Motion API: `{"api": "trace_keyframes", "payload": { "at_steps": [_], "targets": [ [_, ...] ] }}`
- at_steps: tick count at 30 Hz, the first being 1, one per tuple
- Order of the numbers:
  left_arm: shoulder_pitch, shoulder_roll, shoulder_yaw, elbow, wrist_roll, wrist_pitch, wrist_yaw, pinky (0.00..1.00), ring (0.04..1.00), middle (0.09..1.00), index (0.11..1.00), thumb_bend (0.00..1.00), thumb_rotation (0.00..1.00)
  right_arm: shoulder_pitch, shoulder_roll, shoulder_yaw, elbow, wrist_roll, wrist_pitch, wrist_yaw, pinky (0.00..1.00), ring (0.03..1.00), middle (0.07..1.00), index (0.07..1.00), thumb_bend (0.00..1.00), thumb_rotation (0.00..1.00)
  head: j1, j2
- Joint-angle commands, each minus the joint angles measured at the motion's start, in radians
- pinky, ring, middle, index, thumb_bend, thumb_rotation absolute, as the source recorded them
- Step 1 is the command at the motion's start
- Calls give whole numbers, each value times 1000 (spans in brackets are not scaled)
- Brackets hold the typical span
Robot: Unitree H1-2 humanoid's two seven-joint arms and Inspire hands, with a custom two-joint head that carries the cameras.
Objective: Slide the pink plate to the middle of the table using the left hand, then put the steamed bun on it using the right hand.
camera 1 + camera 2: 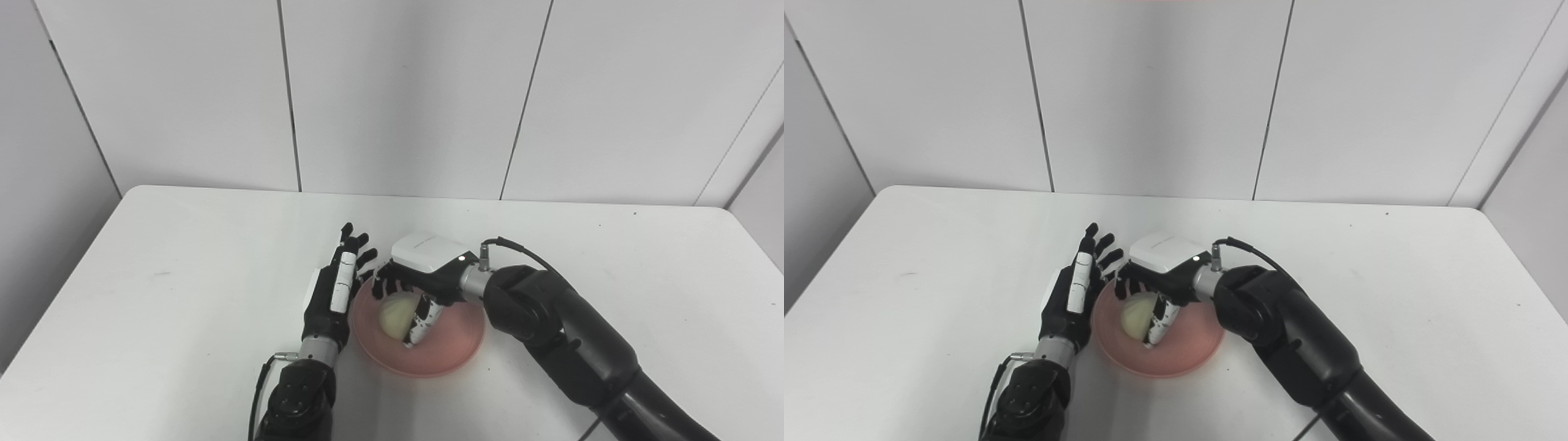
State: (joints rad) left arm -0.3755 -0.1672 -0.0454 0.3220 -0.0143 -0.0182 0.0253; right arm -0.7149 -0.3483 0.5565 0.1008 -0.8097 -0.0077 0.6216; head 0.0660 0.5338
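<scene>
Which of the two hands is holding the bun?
The right hand, curled around the steamed bun over the pink plate; the left hand stands open beside it.

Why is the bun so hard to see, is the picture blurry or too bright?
Left eye view: sharp, evenly lit, but the right hand covers part of the steamed bun. Right eye view: equally clear, soft shadows under the pink plate, no glare.

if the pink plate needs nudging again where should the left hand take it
Take the round pink plate at its raised left rim, coming in from the left along the white table. The left hand already stands open and edge-on beside that rim. The rim is low and the right hand holds the pale steamed bun over its middle, so pushing sideways likely beats pinching.
</scene>
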Motion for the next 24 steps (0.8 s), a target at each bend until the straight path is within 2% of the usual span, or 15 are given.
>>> {"api": "trace_keyframes", "payload": {
  "at_steps": [1, 5, 6, 8, 9, 11, 12, 13, 15, 16, 19, 21, 24],
  "targets": [
    [3, 5, 2, -19, -4, 26, -4, 751, 872, 932, 1000, 935, 964, -30, -8, -30, -63, -17, 23, -12, 609, 695, 738, 687, 999, 489, -2, 1],
    [4, 9, 8, -25, -4, 29, 2, 744, 873, 930, 1000, 935, 962, -11, -16, -55, -126, -42, 40, -7, 693, 754, 785, 703, 1000, 526, -9, 2],
    [5, 11, 9, -25, -3, 28, 2, 744, 876, 931, 1000, 939, 961, -5, -16, -68, -143, -39, 51, -2, 740, 788, 804, 713, 1000, 522, -11, 2],
    [4, 16, 13, -26, -2, 23, 3, 752, 880, 933, 1000, 938, 959, 16, -18, -103, -183, -29, 62, -15, 760, 805, 817, 717, 1000, 513, -14, 1],
    [4, 18, 14, -26, -1, 19, 6, 763, 884, 936, 1000, 937, 959, 28, -18, -124, -199, -24, 58, -36, 768, 822, 836, 733, 1000, 543, -14, 1],
    [4, 20, 16, -28, 0, 15, 8, 762, 882, 933, 1000, 930, 955, 49, -13, -159, -217, -14, 44, -76, 730, 802, 821, 721, 1000, 547, -15, 2],
    [5, 24, 17, -31, 3, 9, 10, 763, 882, 933, 1000, 929, 954, 73, -2, -198, -222, 15, 31, -127, 721, 797, 817, 720, 1000, 551, -16, 1],
    [5, 27, 18, -32, 6, 3, 11, 781, 880, 933, 1000, 905, 952, 97, 10, -238, -224, 49, 19, -181, 674, 781, 809, 737, 981, 657, -16, 0],
    [4, 36, 17, -35, 20, -12, 16, 793, 882, 939, 1000, 880, 949, 147, 52, -323, -214, 127, -10, -301, 631, 763, 806, 761, 888, 759, -18, 0],
    [5, 39, 16, -36, 24, -16, 18, 791, 882, 941, 1000, 873, 951, 159, 65, -344, -208, 146, -21, -334, 619, 757, 804, 766, 851, 775, -18, 0],
    [8, 59, 10, -37, 51, -42, 23, 840, 897, 947, 1000, 887, 956, 222, 171, -474, -131, 332, -58, -474, 628, 756, 809, 789, 774, 843, -16, -3],
    [11, 67, 9, -41, 61, -52, 25, 886, 911, 947, 1000, 909, 953, 245, 215, -524, -79, 425, -88, -525, 649, 749, 812, 818, 712, 889, -14, -1],
    [15, 79, 15, -54, 62, -57, 25, 934, 929, 948, 1000, 926, 939, 275, 279, -590, -7, 574, -97, -560, 693, 777, 831, 848, 711, 939, -12, 6]
  ]
}}
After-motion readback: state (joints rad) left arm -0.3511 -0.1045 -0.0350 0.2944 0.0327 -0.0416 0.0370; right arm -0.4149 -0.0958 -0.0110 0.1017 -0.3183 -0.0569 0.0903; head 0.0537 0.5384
